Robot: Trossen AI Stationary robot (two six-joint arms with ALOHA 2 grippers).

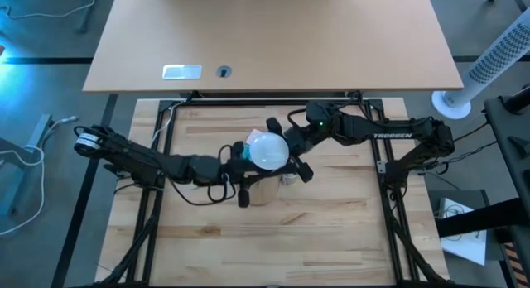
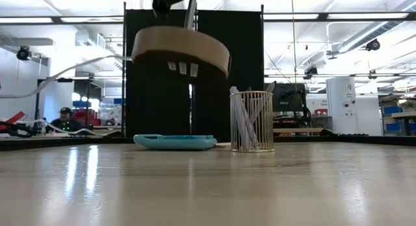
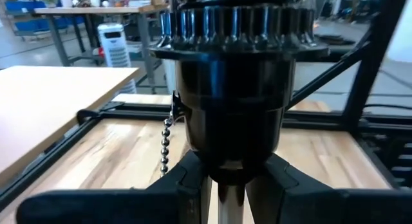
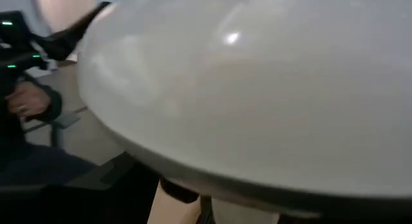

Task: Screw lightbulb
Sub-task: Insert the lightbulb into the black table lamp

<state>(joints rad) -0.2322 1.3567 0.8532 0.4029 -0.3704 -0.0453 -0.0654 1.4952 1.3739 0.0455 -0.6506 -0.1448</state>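
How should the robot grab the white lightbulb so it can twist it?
Probably by the round globe of the lightbulb, from the side, fingers on opposite sides of its widest part. Its narrow base points down toward the black socket, so only the globe is free. The right gripper already sits there.

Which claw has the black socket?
The left claw: it is clamped on the stem just under the black socket. The right claw is at the white lightbulb instead.
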